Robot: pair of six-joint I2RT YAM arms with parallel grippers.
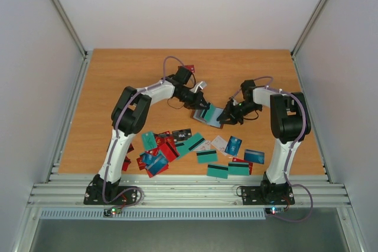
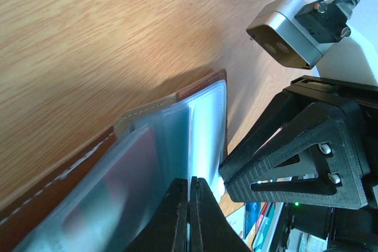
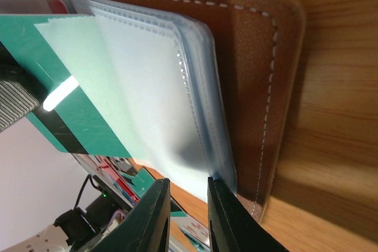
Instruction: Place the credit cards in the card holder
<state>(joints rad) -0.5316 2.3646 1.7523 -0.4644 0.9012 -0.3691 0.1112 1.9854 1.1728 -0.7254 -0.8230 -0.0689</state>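
Left gripper (image 2: 189, 187) is clamping a teal card (image 3: 82, 122) over the open holder (image 3: 254, 57) mid-surface (image 1: 118, 75). Right gripper (image 3: 188, 196) is sitting narrowly parted at the holder's sleeve edge; can't tell if gripping. Other cards (image 1: 195, 146) are lying scattered nearer the bases.

Top external: fixed high behind arm bases (image 1: 112, 194), looks down and forward over whole desk (image 1: 118, 81), far off.
Left wrist: very near, sights along left gripper (image 2: 189, 184) onto card holder (image 2: 159, 146); right wrist camera (image 2: 289, 30) at upper right.
Right wrist: very near, sights along right gripper (image 3: 188, 184) from opposite side.
All three share card holder; right wrist and top also share teal credit card (image 3: 77, 87).
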